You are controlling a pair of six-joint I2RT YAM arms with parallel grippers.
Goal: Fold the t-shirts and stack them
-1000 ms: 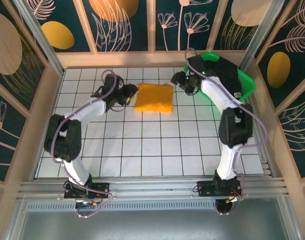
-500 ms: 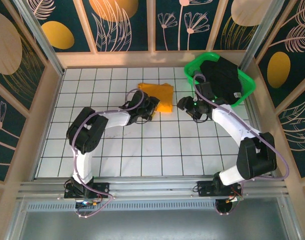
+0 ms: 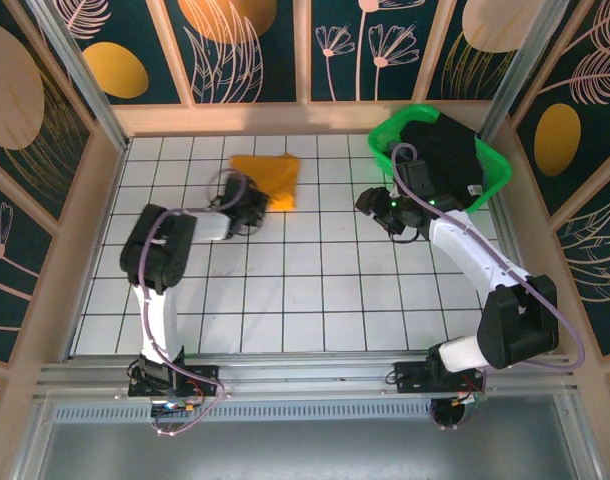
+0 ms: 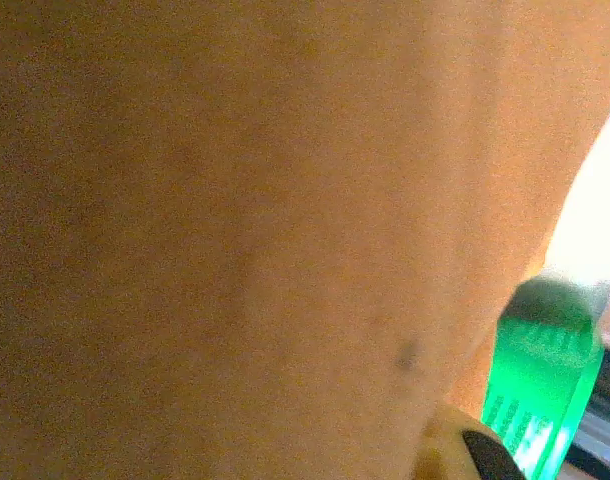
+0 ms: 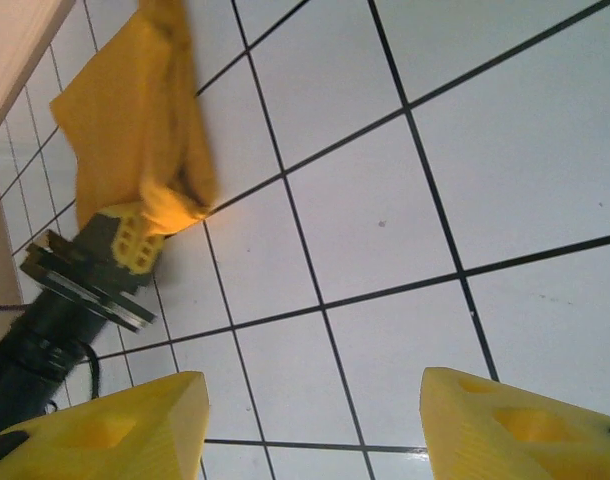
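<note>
Partway through, I'd say. The white tiled desk point(image 3: 315, 300) has one shirt out on it. The green basket point(image 3: 497, 190) at the far right holds the black shirt point(image 3: 440, 150) in a heap. The yellow shirt point(image 3: 268, 175) lies folded at the far side, left of middle, with the left end effector point(image 3: 255, 203) pinched tight on its near corner. The right end effector point(image 3: 373, 206) hangs just left of the basket, fingers apart, holding nothing. No stack yet, and the black shirt's fold looks left to do.

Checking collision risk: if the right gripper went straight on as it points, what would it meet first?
Likely bare table tiles, ahead of the open right gripper; the orange t-shirt sits off-line.
</note>
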